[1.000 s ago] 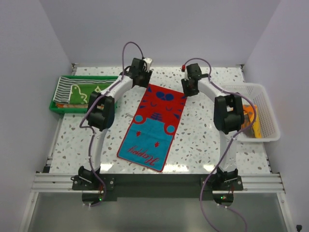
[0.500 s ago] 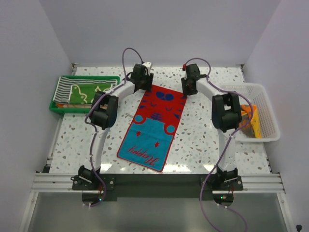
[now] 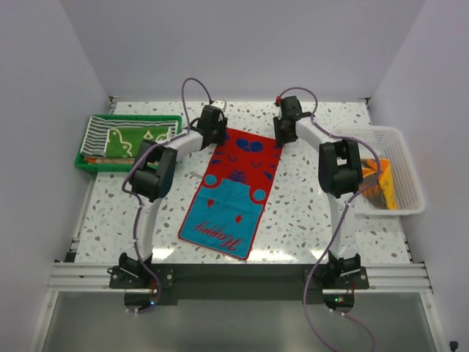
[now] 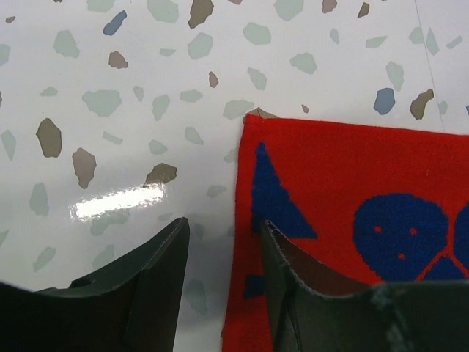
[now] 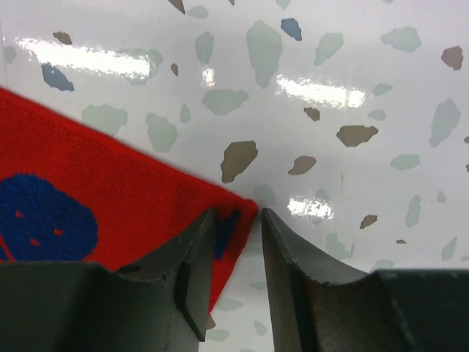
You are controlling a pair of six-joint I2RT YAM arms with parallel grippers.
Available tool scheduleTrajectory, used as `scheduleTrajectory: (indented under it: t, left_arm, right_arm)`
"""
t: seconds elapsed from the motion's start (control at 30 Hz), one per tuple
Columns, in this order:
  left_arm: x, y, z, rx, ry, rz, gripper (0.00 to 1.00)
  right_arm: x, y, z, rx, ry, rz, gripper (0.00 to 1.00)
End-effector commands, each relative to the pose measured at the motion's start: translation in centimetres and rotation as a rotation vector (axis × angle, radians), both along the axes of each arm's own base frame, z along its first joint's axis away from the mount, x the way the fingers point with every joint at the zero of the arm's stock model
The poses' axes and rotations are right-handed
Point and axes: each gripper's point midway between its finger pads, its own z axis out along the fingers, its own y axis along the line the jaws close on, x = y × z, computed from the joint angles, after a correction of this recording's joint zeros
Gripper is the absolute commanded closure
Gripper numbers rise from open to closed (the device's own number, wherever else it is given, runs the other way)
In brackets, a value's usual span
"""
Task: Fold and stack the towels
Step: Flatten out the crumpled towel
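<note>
Nearest me, at the lower middle of the overhead view, the lettered hem of the red and blue towel (image 3: 229, 192) lies flat on the speckled surface (image 3: 110, 220). The cloth runs unfolded from there past the centre of the frame, so its fold is not yet begun. Farther back at the right edge, the white basket (image 3: 412, 174) holds at least one orange towel (image 3: 382, 183) waiting its turn; I cannot tell whether more lie under it. At the upper left, the green tray (image 3: 132, 116) carries a folded stack (image 3: 124, 138) with striped and green cloths on top, so I judge that part done. Farthest off, at the towel's far end, my left pincer (image 4: 221, 226) stands partly wide, one finger on bare surface and the other over the red cloth, astride its left edge just below the corner. My right pincer (image 5: 237, 214) is narrower, with the far right corner poking into the gap; neither has clamped. I judge the task roughly midway, with this towel about to be gripped.
</note>
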Motion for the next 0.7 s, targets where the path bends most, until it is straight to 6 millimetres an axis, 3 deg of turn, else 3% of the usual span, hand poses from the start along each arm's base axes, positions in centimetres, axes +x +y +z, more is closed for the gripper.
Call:
scheduleTrajectory:
  t: [0.0,0.13,0.17,0.33,0.37,0.43,0.47,0.5,0.67]
  left_arm:
    - [-1.9,0.8,-1.1,0.023,0.059,0.028,0.51]
    - [-1.7,0.2,0.1,-0.002,0.042,0.012,0.45]
    - [-1.7,0.1,0.4,-0.011,0.04,0.006,0.43]
    - [-3.8,-0.1,1.6,-0.076,0.071,0.039,0.4]
    - [-5.1,0.5,0.6,-0.073,0.104,0.059,0.4]
    - [-6.2,1.2,2.4,-0.116,0.096,0.129,0.41]
    - [-7.6,1.5,1.5,-0.118,0.115,0.142,0.4]
    - [-8.0,1.5,3.5,-0.148,0.079,0.16,0.4]
    - [-12.8,3.0,3.4,-0.02,0.083,0.249,0.44]
  right_arm:
    - [-0.5,0.1,-1.8,0.0,0.061,-0.001,0.65]
    - [-1.3,0.6,-2.0,0.014,0.089,0.023,0.96]
    - [-1.4,0.8,-1.8,0.022,0.087,0.034,0.99]
    - [-2.0,1.5,-1.9,-0.001,0.1,0.097,1.0]
    - [-2.1,1.6,-1.9,-0.002,0.103,0.104,1.0]
    - [-2.1,1.9,-1.5,-0.002,0.095,0.116,1.0]
    - [-2.2,2.2,-1.4,-0.002,0.091,0.124,1.0]
    - [-2.1,2.4,-1.2,0.0,0.086,0.129,1.0]
    - [-2.1,2.9,-0.7,-0.002,0.075,0.142,1.0]
